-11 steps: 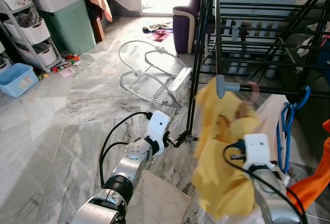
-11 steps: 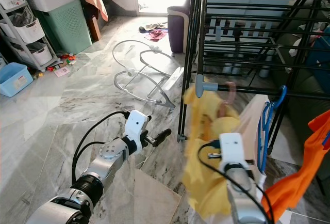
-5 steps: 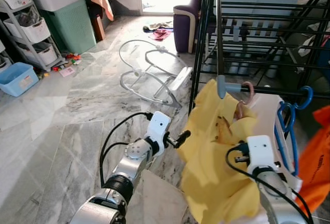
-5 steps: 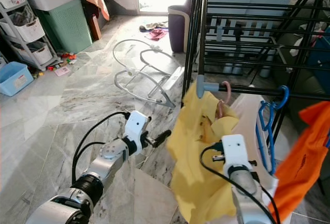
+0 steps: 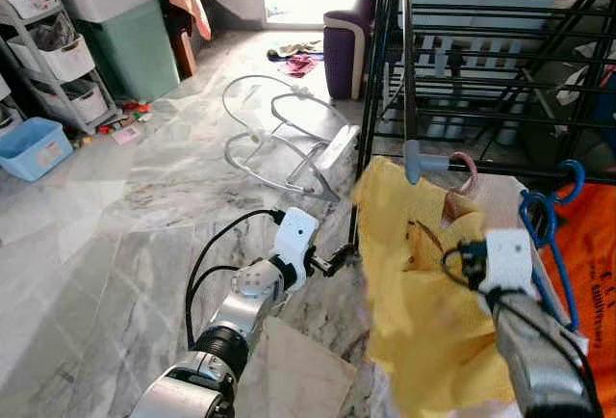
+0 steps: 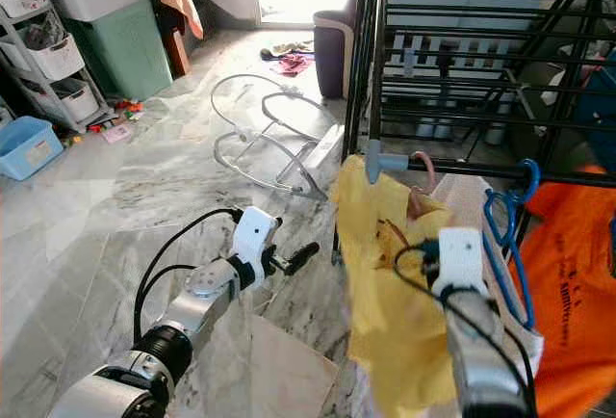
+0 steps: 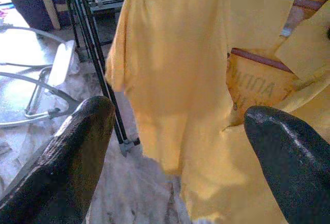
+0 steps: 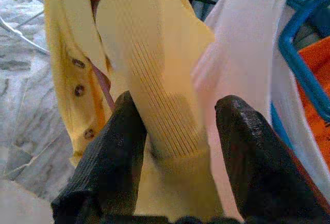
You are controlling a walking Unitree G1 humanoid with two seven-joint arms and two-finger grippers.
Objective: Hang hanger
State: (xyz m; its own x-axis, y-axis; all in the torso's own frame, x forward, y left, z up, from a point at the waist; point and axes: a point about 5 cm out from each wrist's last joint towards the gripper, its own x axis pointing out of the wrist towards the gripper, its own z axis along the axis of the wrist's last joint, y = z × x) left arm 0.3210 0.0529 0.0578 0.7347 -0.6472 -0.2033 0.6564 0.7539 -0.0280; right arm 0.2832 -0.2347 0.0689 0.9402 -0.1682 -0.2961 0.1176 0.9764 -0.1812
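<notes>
Marble floor [image 5: 115,206], right pincer [image 8: 172,131] open at yellow shirt [image 5: 423,312] (pink hanger [image 5: 466,163] at rack rail [image 5: 500,166]); seat hook fully; left pincer [image 5: 339,260] released.

Marble floor [image 5: 125,206] of a cluttered home laundry area.
A metal bouncer frame [image 5: 279,139] lies on the floor; at the far left stand a green bin [image 5: 135,47], a white shelf cart [image 5: 58,62] and a blue tub [image 5: 34,146]; a purple armchair [image 5: 345,38] stands near the bright doorway.

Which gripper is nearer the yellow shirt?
Right. The right gripper is open at the yellow shirt; the left gripper is open beside it, not touching.
</notes>
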